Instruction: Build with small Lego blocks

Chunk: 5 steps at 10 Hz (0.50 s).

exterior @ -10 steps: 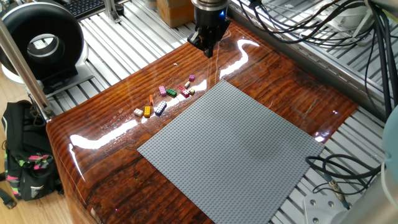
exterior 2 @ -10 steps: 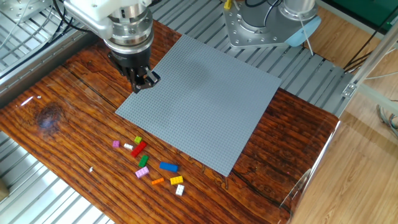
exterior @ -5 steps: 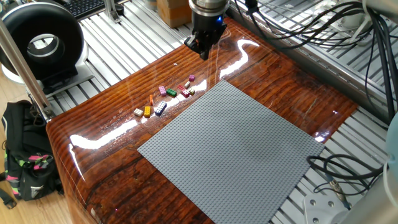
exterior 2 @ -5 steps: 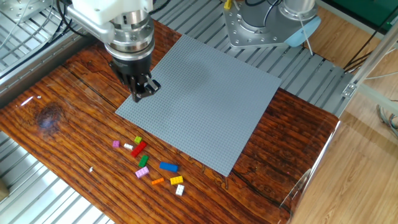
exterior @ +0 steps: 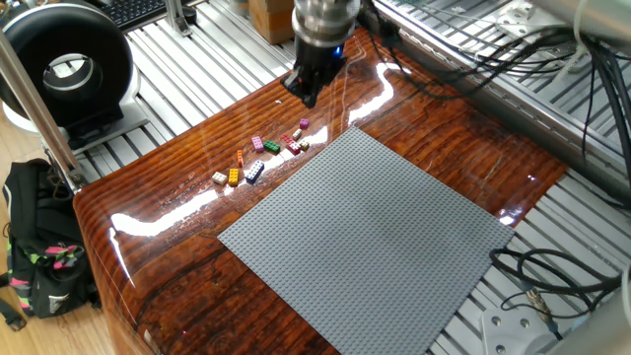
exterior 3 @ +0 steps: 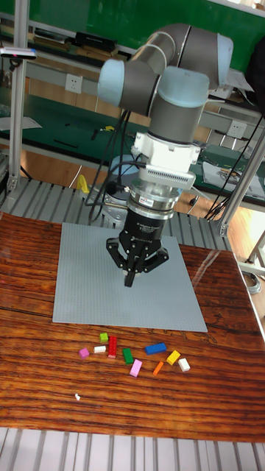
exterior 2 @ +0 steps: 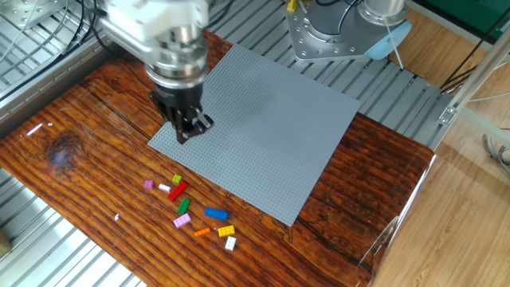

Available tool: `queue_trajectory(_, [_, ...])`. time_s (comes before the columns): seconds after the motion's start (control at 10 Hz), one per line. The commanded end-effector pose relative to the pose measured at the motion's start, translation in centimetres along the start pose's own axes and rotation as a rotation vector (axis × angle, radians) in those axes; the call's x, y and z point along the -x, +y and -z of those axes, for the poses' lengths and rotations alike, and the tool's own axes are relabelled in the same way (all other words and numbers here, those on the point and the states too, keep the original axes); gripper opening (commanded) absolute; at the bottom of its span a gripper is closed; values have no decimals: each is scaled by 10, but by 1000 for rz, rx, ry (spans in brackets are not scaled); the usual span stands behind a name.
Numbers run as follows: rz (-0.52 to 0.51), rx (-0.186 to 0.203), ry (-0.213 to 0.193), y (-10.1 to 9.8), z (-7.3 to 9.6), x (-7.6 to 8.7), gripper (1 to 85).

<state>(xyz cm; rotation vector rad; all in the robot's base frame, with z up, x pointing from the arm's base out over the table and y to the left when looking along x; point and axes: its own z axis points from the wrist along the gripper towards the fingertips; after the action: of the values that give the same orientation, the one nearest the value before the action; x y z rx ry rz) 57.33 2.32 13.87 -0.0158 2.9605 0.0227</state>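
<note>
I have the tool [exterior 3: 130,280] hanging above the near part of the grey baseplate [exterior 3: 88,257], its three fingers drawn together to a point with nothing between them, so I read it as clenched on nothing, though motion blur in both fixed views makes that hard to confirm. In the other fixed view the tool [exterior 2: 190,131] sits over the baseplate [exterior 2: 271,135] corner nearest the bricks; in one fixed view the tool [exterior: 304,96] appears over the glossy wooden table [exterior: 177,187], beyond the bricks.

The small Lego blocks [exterior 3: 132,353] lie loose on the table [exterior 3: 44,397] in a scattered row just in front of the baseplate edge, well apart from the tool. From the tall view I pick out a pink brick [exterior 3: 84,352], a white one [exterior 3: 99,349], a small green one [exterior 3: 104,337], a red brick [exterior 3: 112,346], a green brick [exterior 3: 127,355], a pink one [exterior 3: 135,367], an orange one [exterior 3: 158,367], a blue brick [exterior 3: 154,348], a yellow brick [exterior 3: 173,357] and a white brick [exterior 3: 184,363]. None of them sits on the baseplate. A tiny white speck [exterior 3: 77,397] lies alone on the wood nearer the table's front edge.

In one fixed view the same blocks [exterior: 261,158] sit beside the baseplate [exterior: 375,247] corner, and a black backpack [exterior: 39,256] stands on the floor off the table's end
</note>
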Motion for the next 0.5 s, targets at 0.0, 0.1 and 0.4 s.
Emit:
queue_trajectory(0.0, [8,43,-23,18,-10,-4,20])
queue_trajectory(0.1, [11,41,-40,18,-9,1,20])
queue_trajectory(0.4, [-42,75,-46,30,-11,-1,20])
